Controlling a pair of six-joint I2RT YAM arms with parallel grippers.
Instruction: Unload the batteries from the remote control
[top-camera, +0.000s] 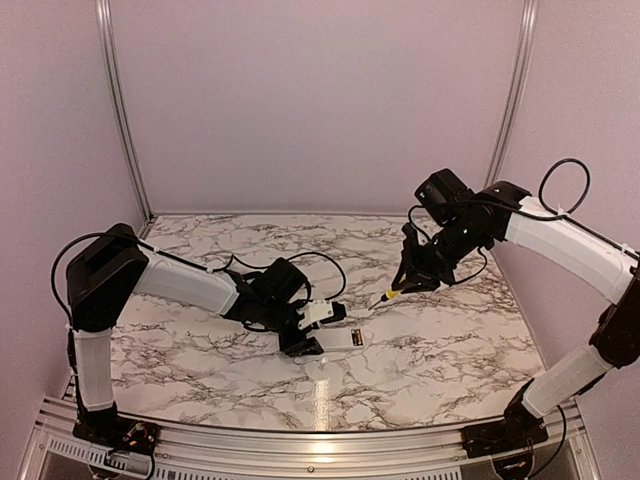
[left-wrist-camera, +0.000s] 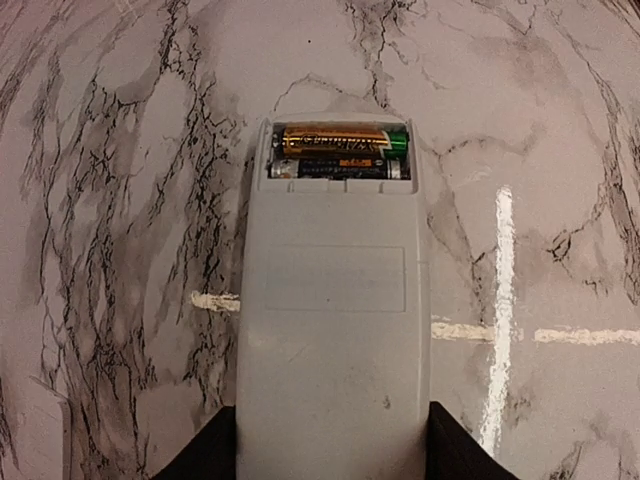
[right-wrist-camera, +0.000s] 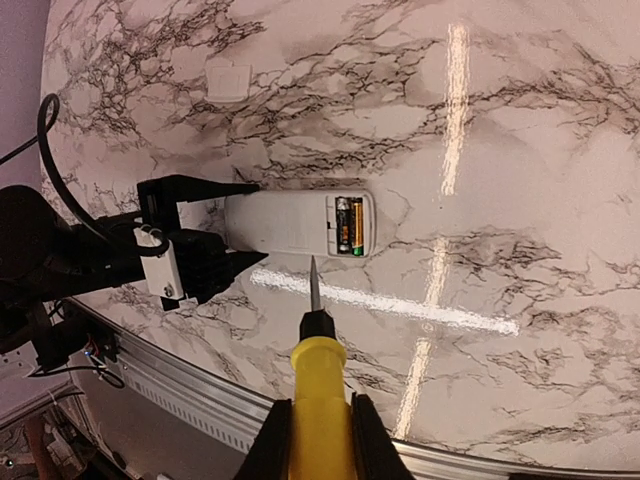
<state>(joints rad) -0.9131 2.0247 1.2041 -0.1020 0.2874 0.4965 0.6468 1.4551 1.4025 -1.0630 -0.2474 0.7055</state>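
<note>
The left arm (top-camera: 190, 285) reaches low and nearly flat across the desk (top-camera: 450, 350), its wrist close to the marble surface. The left tool (left-wrist-camera: 330, 455) is half open around the near end of the remote control (left-wrist-camera: 335, 300). Its dark fingers (left-wrist-camera: 205, 455) lie against both long sides, so it seems to be gripping, though the contact is hard to judge. The remote lies flat near the middle of the desk, back face up, with its recess uncovered at the far end. The two batteries (left-wrist-camera: 335, 150) sit side by side in the recess, a gold one beyond a darker one.

The right arm (top-camera: 560, 245) is raised with its elbow out to the side and its wrist angled down and left. The right tool (right-wrist-camera: 318, 435) is clamped on the yellow handle of a screwdriver (right-wrist-camera: 318, 375). The screwdriver's tip points at the recess, close to the remote but not touching it.
</note>
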